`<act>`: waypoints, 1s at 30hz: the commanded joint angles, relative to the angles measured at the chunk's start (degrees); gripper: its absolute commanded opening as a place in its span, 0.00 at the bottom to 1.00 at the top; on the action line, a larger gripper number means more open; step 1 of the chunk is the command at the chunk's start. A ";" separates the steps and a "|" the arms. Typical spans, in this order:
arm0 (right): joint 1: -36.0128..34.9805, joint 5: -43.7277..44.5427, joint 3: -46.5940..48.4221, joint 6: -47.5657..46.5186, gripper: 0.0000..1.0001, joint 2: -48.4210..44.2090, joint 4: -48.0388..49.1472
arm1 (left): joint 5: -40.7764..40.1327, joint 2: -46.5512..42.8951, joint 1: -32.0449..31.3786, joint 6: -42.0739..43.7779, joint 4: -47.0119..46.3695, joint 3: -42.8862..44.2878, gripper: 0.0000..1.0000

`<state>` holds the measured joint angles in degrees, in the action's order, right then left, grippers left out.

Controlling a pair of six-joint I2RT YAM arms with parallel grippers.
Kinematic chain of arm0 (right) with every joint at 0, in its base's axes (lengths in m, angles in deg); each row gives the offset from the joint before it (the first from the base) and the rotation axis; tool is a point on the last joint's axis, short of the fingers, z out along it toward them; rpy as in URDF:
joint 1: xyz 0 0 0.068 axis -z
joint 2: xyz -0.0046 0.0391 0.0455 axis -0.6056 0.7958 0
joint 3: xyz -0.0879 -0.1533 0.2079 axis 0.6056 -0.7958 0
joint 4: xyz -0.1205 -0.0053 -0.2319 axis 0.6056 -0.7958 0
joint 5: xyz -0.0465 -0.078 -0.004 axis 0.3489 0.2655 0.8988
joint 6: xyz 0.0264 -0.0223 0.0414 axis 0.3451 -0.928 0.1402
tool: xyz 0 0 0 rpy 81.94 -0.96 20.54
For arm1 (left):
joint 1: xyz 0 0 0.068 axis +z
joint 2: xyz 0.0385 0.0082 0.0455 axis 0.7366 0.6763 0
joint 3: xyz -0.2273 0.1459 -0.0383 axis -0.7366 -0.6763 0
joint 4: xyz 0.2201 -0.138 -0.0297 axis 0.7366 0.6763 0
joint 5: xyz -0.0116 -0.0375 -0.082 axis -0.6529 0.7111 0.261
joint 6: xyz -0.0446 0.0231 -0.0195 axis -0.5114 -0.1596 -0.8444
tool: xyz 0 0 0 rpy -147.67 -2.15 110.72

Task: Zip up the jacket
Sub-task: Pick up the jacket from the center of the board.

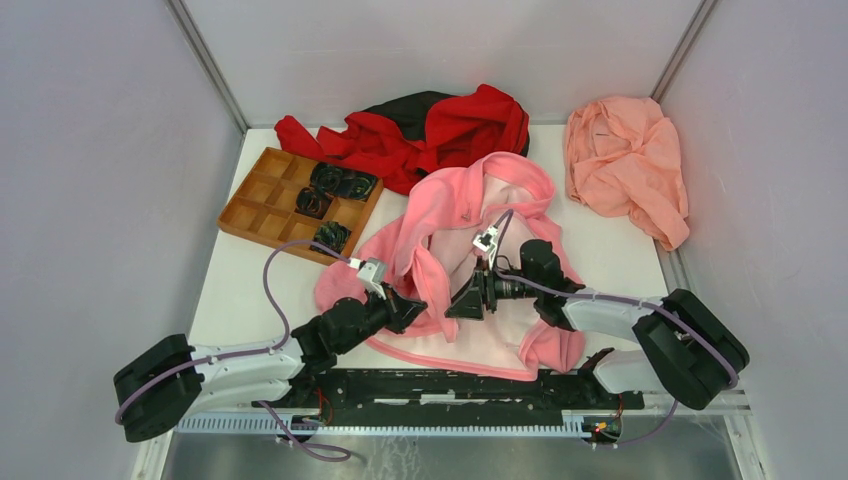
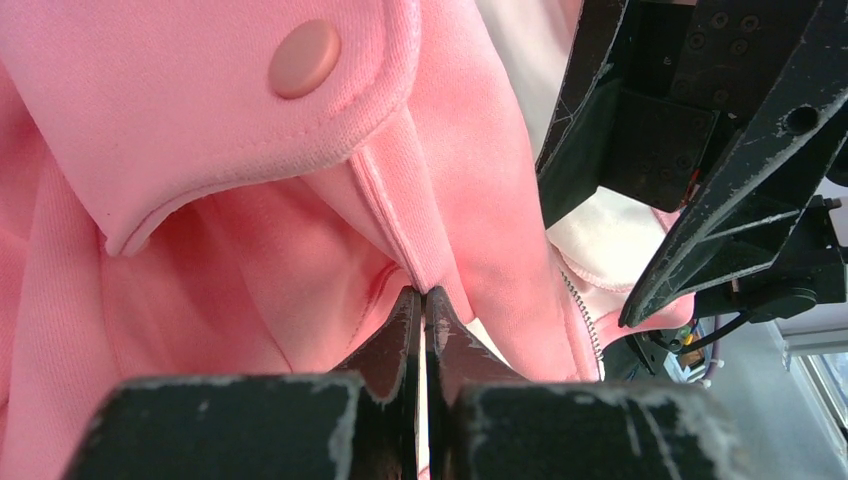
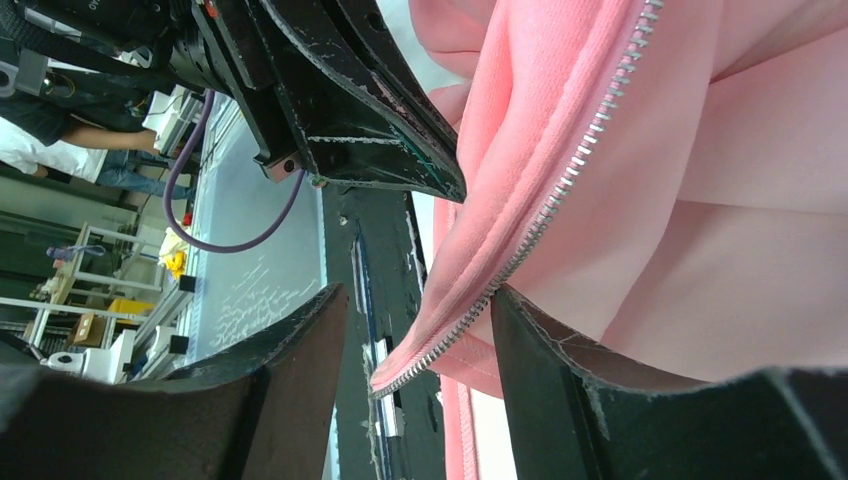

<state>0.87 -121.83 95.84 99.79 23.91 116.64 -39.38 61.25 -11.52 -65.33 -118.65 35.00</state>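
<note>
The pink jacket (image 1: 500, 190) lies spread open on the table, its paler lining up. My left gripper (image 1: 415, 308) is shut on a fold of the jacket's front edge (image 2: 424, 292), just below a pink snap button (image 2: 304, 58). My right gripper (image 1: 462, 303) faces it from the right and is open. The other zipper edge, with metal teeth (image 3: 540, 220), hangs between its fingers (image 3: 420, 312). The right finger (image 3: 545, 345) touches the fabric and the left finger (image 3: 290, 345) stands apart. I see no zipper pull.
A red-and-black garment (image 1: 430, 130) lies behind the jacket, and a salmon cloth (image 1: 625, 165) at the back right. At the back left stands a wooden compartment tray (image 1: 262, 205) with dark items. The black base rail (image 1: 440, 385) runs along the near edge.
</note>
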 commanded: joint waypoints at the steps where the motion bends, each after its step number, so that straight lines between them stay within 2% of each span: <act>1: 0.73 -0.40 0.25 0.90 0.58 -1.81 3.20 | -0.42 0.14 0.11 1.78 -2.67 0.19 0.02; 8: 1.02 -0.23 -0.36 1.64 0.48 -1.72 4.35 | -0.26 0.80 0.14 1.70 -3.34 0.46 0.02; 11: 0.99 -0.23 -0.74 2.34 0.40 -1.59 5.24 | -0.29 1.10 0.13 1.43 -3.74 0.46 0.02; 14: 1.04 -0.41 -0.87 2.77 0.26 -1.67 5.83 | -0.24 1.30 0.14 1.29 -3.82 0.70 0.02; 16: 1.01 -0.28 -0.95 2.75 0.23 -1.88 5.80 | -0.20 1.50 0.17 1.25 -3.84 0.85 0.02; 20: 1.03 0.44 -1.15 2.16 0.23 -2.28 5.09 | 0.08 1.77 0.18 1.07 -4.06 1.22 0.02; 26: 0.99 1.32 -1.27 3.60 0.35 -2.47 5.30 | 0.57 2.56 0.11 0.47 -5.44 1.40 0.02; 30: 1.05 2.07 -1.53 4.27 0.36 -2.47 5.63 | 1.28 4.04 0.16 0.07 -6.51 1.81 0.02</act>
<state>1.72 -121.22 94.75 102.94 22.84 118.98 -39.23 64.07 -11.52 -65.35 -121.56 35.03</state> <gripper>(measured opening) 0.354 0.037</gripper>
